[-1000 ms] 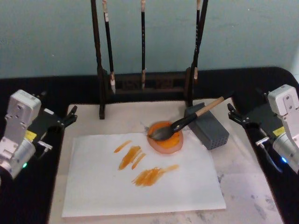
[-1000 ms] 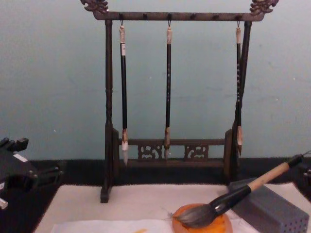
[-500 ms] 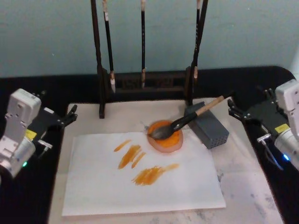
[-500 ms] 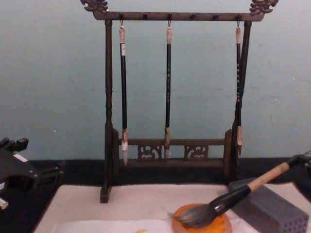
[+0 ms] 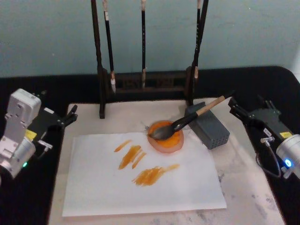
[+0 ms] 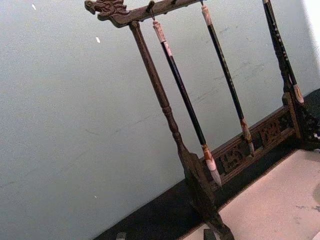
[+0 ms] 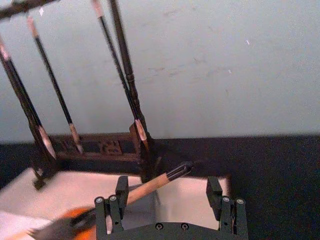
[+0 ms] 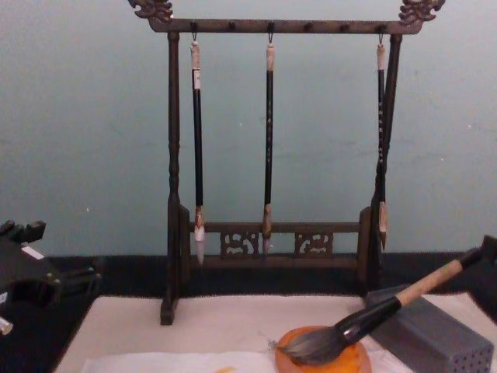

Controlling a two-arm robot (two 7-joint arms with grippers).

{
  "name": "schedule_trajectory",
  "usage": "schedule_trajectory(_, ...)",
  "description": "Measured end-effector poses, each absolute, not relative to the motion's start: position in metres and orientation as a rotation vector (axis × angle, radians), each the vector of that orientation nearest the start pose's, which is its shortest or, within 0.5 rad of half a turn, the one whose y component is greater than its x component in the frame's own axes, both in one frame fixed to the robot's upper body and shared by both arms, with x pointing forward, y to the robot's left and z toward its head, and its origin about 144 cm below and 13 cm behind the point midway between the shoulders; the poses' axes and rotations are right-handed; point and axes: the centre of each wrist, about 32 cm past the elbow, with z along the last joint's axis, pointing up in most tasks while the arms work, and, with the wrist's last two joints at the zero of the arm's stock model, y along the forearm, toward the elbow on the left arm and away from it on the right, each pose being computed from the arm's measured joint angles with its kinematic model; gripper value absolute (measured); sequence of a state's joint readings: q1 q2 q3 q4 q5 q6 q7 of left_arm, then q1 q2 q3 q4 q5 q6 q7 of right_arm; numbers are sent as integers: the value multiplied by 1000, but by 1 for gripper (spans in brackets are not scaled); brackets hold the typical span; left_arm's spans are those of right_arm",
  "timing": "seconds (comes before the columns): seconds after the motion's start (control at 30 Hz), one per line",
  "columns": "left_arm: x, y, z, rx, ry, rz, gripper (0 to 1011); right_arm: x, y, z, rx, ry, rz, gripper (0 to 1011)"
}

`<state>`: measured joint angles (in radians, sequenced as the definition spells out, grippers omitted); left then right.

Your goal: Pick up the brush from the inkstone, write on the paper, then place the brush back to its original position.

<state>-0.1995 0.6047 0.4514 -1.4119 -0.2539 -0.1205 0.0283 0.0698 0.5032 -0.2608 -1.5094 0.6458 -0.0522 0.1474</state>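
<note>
The right gripper (image 5: pixel 246 110) hangs over the black cloth off the right edge of the mat (image 5: pixel 248 187), fingers spread wide with nothing in them. The brush (image 5: pixel 190 119) lies just ahead of those fingertips. Its black end cap points at the gripper and sits near the tip of the inner finger; I can't tell whether they touch. In the right wrist view the tan shaft runs across in front of the open fingers (image 7: pixel 121 186), with the cap roughly level with the gap between them.

From the cap the brush slopes down and away from the right gripper. Its shaft rests on the top edge of the grey block (image 5: pixel 211 129), which stands just beside the gripper on its inner side. The fat dark tuft lies in the inkstone (image 5: pixel 164 146), one step farther from the gripper, past the block.

The paper (image 5: pixel 140 187) lies flat between the two grippers, with the inkstone's near rim overlapping its far edge. It carries several orange strokes (image 5: pixel 149 176).

The left gripper (image 5: pixel 61 112) sits off the left edge of the mat, well apart from the brush, its fingers parted and empty. Behind everything stands the rack (image 5: pixel 143 84) with three slim brushes hanging.
</note>
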Motion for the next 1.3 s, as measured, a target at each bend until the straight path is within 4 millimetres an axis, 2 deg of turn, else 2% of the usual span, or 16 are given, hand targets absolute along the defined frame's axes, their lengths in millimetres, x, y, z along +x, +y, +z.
schedule_trajectory(0.33, 489, 310, 1140, 304, -285, 1248, 1001, 459, -303, 1126, 337, 506, -1225, 1000)
schedule_trajectory(0.53, 489, 310, 1140, 304, -285, 1248, 1001, 458, -304, 1122, 425, 664, -1199, 1000)
schedule_trajectory(0.87, 489, 310, 1140, 304, -285, 1248, 1001, 473, -305, 1116, 479, 787, -1166, 1000)
schedule_trajectory(1.3, 489, 310, 1140, 304, -285, 1248, 1001, 498, -299, 1108, 499, 853, -1133, 1000)
